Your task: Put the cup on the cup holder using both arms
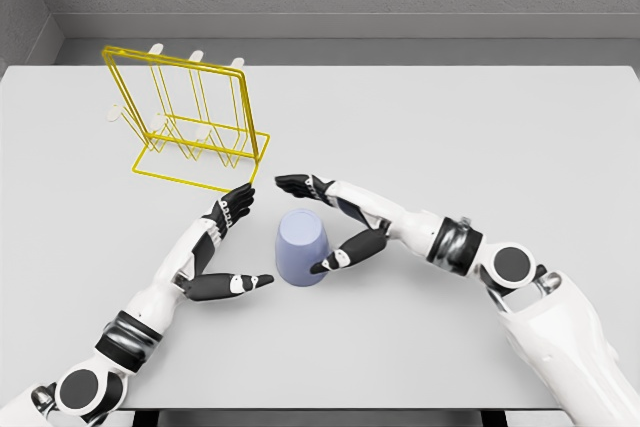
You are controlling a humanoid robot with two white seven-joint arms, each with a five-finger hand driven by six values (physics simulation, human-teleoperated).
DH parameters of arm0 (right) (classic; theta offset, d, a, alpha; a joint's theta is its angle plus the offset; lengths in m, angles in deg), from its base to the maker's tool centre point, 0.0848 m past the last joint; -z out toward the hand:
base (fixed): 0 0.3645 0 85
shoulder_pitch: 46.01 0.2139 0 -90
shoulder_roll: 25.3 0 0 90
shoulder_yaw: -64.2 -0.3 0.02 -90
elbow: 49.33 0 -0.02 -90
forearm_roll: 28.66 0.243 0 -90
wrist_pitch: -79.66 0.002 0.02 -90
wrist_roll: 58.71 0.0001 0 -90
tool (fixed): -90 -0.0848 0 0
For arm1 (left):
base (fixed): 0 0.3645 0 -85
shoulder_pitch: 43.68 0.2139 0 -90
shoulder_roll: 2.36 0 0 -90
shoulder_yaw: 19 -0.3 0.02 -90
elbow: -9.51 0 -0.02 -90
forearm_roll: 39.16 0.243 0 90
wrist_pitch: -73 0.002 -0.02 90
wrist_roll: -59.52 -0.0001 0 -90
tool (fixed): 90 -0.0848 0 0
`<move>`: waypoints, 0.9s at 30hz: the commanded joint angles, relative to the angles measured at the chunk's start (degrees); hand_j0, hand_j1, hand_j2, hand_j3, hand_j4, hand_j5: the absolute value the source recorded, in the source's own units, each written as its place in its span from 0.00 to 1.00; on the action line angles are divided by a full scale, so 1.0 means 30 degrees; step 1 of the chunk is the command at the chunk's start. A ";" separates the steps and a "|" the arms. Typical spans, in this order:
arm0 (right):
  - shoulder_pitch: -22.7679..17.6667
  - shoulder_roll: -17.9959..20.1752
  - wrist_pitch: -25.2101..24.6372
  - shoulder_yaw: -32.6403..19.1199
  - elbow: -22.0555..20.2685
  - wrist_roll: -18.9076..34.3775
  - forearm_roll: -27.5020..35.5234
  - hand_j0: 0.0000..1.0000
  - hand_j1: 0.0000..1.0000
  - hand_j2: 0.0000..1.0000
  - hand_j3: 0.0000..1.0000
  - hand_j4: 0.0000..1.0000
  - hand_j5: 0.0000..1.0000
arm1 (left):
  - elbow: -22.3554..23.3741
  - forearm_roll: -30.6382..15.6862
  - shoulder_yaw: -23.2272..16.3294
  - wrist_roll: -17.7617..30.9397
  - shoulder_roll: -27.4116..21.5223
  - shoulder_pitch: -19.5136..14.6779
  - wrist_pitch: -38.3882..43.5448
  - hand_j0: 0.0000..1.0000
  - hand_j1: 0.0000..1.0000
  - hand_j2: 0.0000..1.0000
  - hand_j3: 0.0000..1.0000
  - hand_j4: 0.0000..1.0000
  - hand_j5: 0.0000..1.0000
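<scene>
A pale lilac cup (301, 247) stands upside down on the grey table (480, 137), near its front middle. My right hand (316, 224) reaches in from the right, fingers spread around the cup's right and far side, thumb close to its lower right wall. My left hand (240, 242) is open to the left of the cup, a small gap away, fingers pointing up and thumb pointing toward the cup's base. The yellow wire cup holder (190, 122) with white-tipped pegs stands at the back left, beyond the left hand.
The table's front edge (330, 410) runs just below both forearms. A grey wall rises behind the table.
</scene>
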 commanded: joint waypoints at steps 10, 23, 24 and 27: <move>-0.0264 0.2781 0.0021 -0.3032 0.0765 -0.0003 0.0135 1.00 1.00 1.00 1.00 1.00 1.00 | 0.0120 0.0281 -0.0088 -0.0029 0.0894 -0.0234 0.0464 1.00 1.00 1.00 1.00 1.00 1.00; 0.1055 0.6473 -0.0096 -0.4351 0.3050 -0.0003 -0.2707 1.00 1.00 1.00 1.00 1.00 1.00 | 0.0501 0.1306 -0.0234 0.0001 0.2153 -0.0381 0.0845 1.00 1.00 1.00 1.00 1.00 1.00; 0.1055 0.6444 -0.0067 -0.4380 0.3168 -0.0003 -0.2707 1.00 1.00 1.00 1.00 1.00 1.00 | 0.0530 0.1394 -0.0264 0.0001 0.2213 -0.0381 0.0845 1.00 1.00 1.00 1.00 1.00 1.00; 0.1025 0.6678 -0.0066 -0.4731 0.3226 -0.0003 -0.2736 1.00 1.00 1.00 1.00 1.00 1.00 | 0.0530 0.1394 -0.0293 0.0001 0.2359 -0.0381 0.0875 1.00 1.00 1.00 1.00 1.00 1.00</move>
